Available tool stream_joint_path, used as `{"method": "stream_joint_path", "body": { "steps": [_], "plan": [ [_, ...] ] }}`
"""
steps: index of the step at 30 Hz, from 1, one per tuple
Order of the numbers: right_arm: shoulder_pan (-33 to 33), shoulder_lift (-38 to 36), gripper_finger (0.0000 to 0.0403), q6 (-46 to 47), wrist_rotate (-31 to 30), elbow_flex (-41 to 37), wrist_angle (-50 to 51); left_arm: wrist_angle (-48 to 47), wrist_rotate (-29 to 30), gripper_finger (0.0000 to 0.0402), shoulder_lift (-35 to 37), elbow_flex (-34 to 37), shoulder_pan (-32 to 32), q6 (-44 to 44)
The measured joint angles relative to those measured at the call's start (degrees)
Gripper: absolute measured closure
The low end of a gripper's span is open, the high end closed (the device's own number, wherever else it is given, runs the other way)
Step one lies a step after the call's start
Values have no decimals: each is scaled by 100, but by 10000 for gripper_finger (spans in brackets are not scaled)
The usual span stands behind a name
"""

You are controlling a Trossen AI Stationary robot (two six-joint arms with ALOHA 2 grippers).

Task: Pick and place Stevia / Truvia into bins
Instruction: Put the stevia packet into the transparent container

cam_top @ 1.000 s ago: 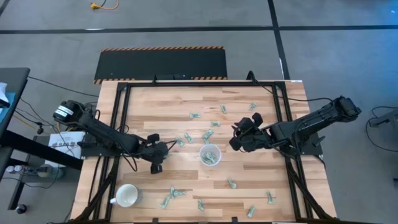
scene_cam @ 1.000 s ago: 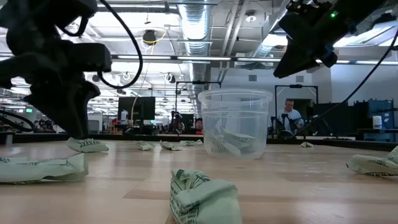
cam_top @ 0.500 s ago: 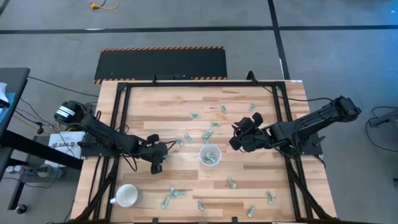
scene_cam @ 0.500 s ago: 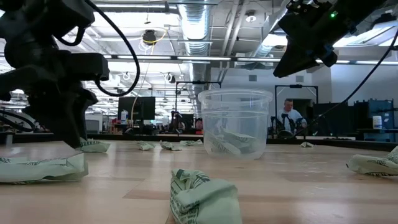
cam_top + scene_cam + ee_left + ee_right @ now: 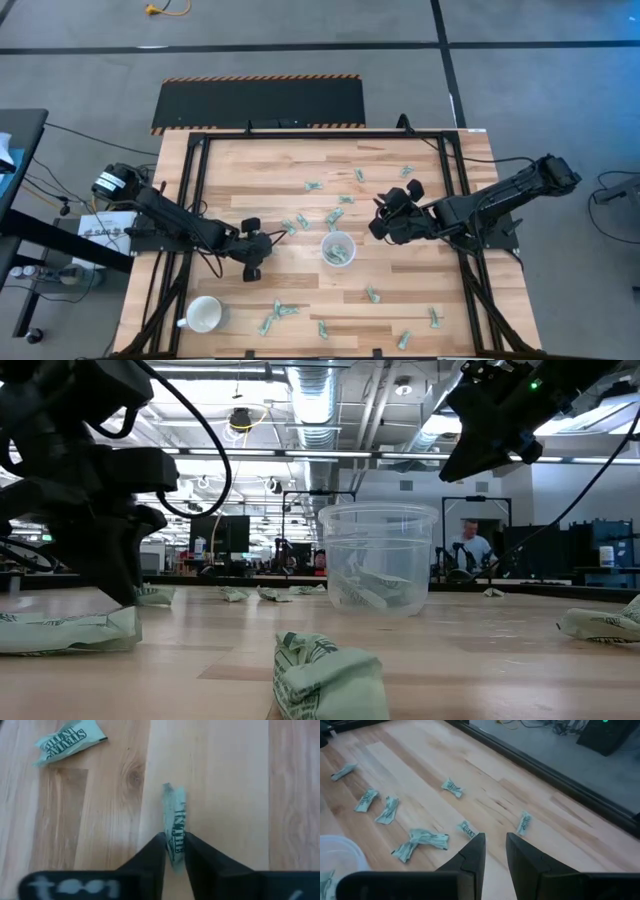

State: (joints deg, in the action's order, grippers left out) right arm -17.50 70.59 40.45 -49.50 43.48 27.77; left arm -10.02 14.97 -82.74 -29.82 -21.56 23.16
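Pale green and white sachets lie scattered flat on the wooden table (image 5: 400,300), among them one (image 5: 314,185) on the far side and one (image 5: 373,294) on the near side. The clear cup (image 5: 338,249) (image 5: 377,560) stands upright mid-table with sachets inside. My left gripper (image 5: 250,268) (image 5: 125,595) (image 5: 175,845) is down at the table left of the cup, shut on one sachet (image 5: 174,815). My right gripper (image 5: 378,228) (image 5: 470,455) (image 5: 496,842) hangs above the table right of the cup, empty, its fingers open by a narrow gap. My left gripper pinches the sachet between its two fingers, one on each flat face, near one end (image 5: 175,840). The fingers come from above, pointing down. The sachet stands on edge, and its other end (image 5: 170,792) sticks out past the fingertips. Whether it is off the wood, I cannot tell.
A white handled mug (image 5: 204,314) stands near the table's near left corner. Loose sachets lie close to the low camera (image 5: 325,675) (image 5: 70,632) and in a group beyond the cup (image 5: 420,840). A dark frame rail (image 5: 455,200) runs along the table's sides.
My left gripper has come down toward the table and shifted slightly, ending with its fingertips at the wood around a sachet. My right arm has kept still.
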Motion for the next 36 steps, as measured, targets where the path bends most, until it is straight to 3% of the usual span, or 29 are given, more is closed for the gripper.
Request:
{"method": "stream_joint_path", "body": {
  "steps": [4, 9, 15, 21, 23, 28, 30, 36],
  "plan": [
    [0, 0, 333, 2, -22, 0, 0, 23, 123, 393, -4, 4, 2, -6],
    [0, 0, 333, 2, -156, 0, -1, -59, 487, 394, -28, -156, 15, -287],
    [0, 0, 333, 2, -184, 0, -36, -554, 718, 393, -24, -1091, 122, -973],
    [0, 0, 333, 0, -188, 0, -42, -503, 1386, 393, -17, -2080, 258, -2125],
    [0, 0, 333, -1, -188, 0, -42, 5, 1105, 393, -13, -2236, 360, -2607],
    [0, 0, 333, -2, -188, 0, -44, 1213, -776, 393, -127, -2256, 714, -3172],
    [0, 0, 333, 0, -188, 0, -46, 1440, -1236, 393, -283, -2256, 834, -3216],
    [0, 0, 333, -15, -191, -2, -89, 1895, -1486, 393, -908, -2251, 1173, -3437]
  ]
}}
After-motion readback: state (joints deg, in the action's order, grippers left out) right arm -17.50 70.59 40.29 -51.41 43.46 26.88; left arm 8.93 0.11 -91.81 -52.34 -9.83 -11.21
